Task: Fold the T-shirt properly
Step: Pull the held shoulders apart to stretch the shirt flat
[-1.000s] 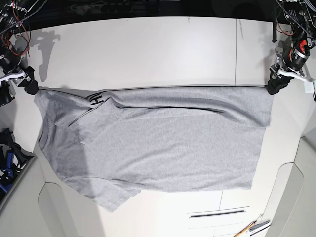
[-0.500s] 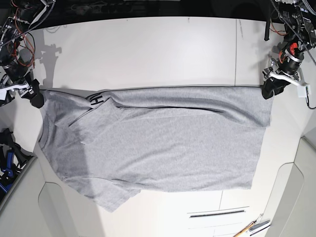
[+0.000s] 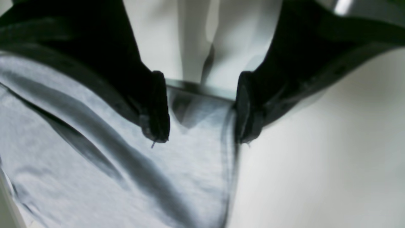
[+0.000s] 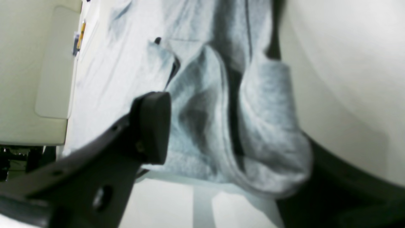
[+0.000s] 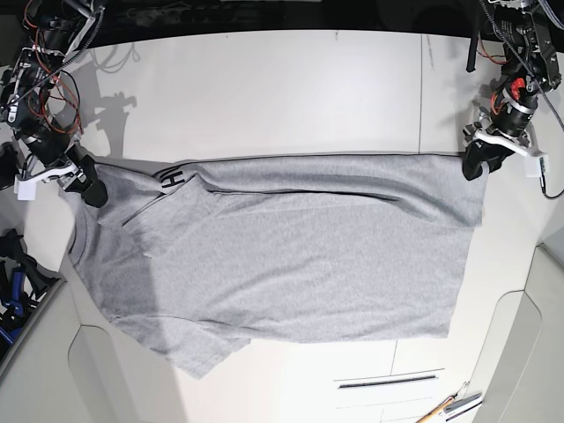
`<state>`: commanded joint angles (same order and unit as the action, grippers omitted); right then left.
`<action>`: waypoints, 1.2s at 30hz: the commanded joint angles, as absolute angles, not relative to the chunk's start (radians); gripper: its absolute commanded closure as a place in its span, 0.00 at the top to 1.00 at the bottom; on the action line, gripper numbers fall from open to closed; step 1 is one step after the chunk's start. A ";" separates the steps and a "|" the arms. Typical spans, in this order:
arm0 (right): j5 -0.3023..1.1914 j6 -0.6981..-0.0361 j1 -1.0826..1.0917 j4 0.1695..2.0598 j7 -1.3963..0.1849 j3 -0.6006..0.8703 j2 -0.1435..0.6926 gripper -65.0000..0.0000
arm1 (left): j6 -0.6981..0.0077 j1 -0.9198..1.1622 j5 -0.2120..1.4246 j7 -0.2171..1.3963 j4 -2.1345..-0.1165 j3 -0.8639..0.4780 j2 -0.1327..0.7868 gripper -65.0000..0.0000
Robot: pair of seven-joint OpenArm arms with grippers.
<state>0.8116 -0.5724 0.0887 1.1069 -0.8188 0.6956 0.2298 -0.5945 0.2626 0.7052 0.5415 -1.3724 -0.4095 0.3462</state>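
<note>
step: likely lining up 2 grips for a fold | T-shirt (image 5: pixel 300 264): spread across centre of base view | left gripper (image 3: pixel 202 107): fingers apart at its upper-right corner; right gripper (image 4: pixel 221 155): parted around upper-left cloth | next: close both, then lift evenly

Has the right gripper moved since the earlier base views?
Yes. The right gripper has shifted toward the base view's right and slightly down, judged against the black lettering on the unmoved T-shirt.
</note>
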 joint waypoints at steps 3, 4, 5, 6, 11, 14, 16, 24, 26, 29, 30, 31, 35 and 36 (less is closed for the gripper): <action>0.811 -0.573 0.088 1.107 -0.819 0.696 0.230 0.25 | -0.594 0.254 0.673 0.534 -1.372 -0.362 0.346 0.25; 0.811 -0.578 0.088 1.107 -0.819 0.696 0.230 0.16 | -0.594 0.247 0.649 0.534 -1.372 -0.357 0.346 0.18; 0.811 -0.589 0.088 1.107 -0.819 0.696 0.230 0.06 | -0.594 0.239 0.637 0.534 -1.372 -0.358 0.347 0.10; 0.811 -0.591 0.088 1.107 -0.819 0.696 0.230 0.00 | -0.594 0.232 0.624 0.534 -1.372 -0.359 0.347 0.01; 0.812 -0.591 0.087 1.125 -0.892 0.705 0.233 0.00 | -0.595 0.219 0.608 0.558 -1.383 -0.360 0.350 0.00; 0.824 -0.591 0.065 1.184 -0.928 0.716 0.234 0.00 | -0.595 0.224 0.609 0.594 -1.420 -0.363 0.350 0.00; 0.847 -0.591 0.021 1.253 -0.930 0.719 0.236 0.00 | -0.595 0.241 0.609 0.598 -1.464 -0.373 0.350 0.00; 0.871 -0.591 -0.137 1.489 -0.984 0.720 0.239 0.00 | -0.595 0.383 0.610 0.653 -1.702 -0.433 0.349 0.00; 0.891 -0.591 -0.177 1.523 -0.994 0.720 0.239 0.00 | -0.595 0.417 0.610 0.655 -1.717 -0.440 0.350 0.00; 0.899 -0.591 -0.222 1.548 -0.996 0.721 0.238 0.00 | -0.595 0.459 0.609 0.656 -1.717 -0.440 0.350 0.00; 0.899 -0.591 -0.236 1.551 -0.996 0.721 0.238 0.00 | -0.595 0.476 0.609 0.656 -1.717 -0.440 0.350 0.00; 0.900 -0.591 -0.251 1.554 -0.996 0.721 0.238 0.00 | -0.595 0.492 0.609 0.656 -1.717 -0.440 0.350 0.00; 0.910 -0.591 -0.290 1.556 -0.996 0.721 0.239 0.00 | -0.595 0.543 0.609 0.656 -1.717 -0.440 0.350 0.00; 0.910 -0.591 -0.294 1.560 -0.997 0.721 0.239 0.00 | -0.595 0.550 0.609 0.656 -1.717 -0.440 0.350 0.00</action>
